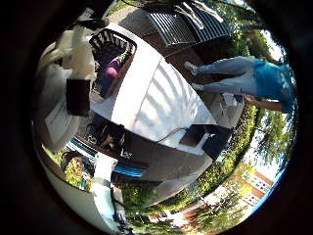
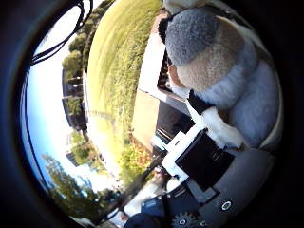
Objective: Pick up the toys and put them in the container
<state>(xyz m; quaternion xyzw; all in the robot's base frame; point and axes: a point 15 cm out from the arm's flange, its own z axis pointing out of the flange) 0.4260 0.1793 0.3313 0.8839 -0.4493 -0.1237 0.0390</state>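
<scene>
A plush toy (image 2: 223, 61) in grey, beige and white fills much of the thumb side view, close against my palm. My right hand (image 2: 199, 156) has white and black fingers curled against its underside and holds it above the white table (image 1: 156, 98). The container, a black slatted basket (image 1: 128, 45), stands at one end of that table. A purple toy (image 1: 112, 68) lies inside it. One finger (image 1: 78, 73) of my hand reaches in beside the basket.
A person (image 1: 254, 78) in a blue top stands beside the table's far side. A dark box (image 1: 195, 134) sits at the table's other end. A dark slatted bench (image 1: 176, 24) stands beyond. Lawn (image 2: 114, 61) and trees surround the paved area.
</scene>
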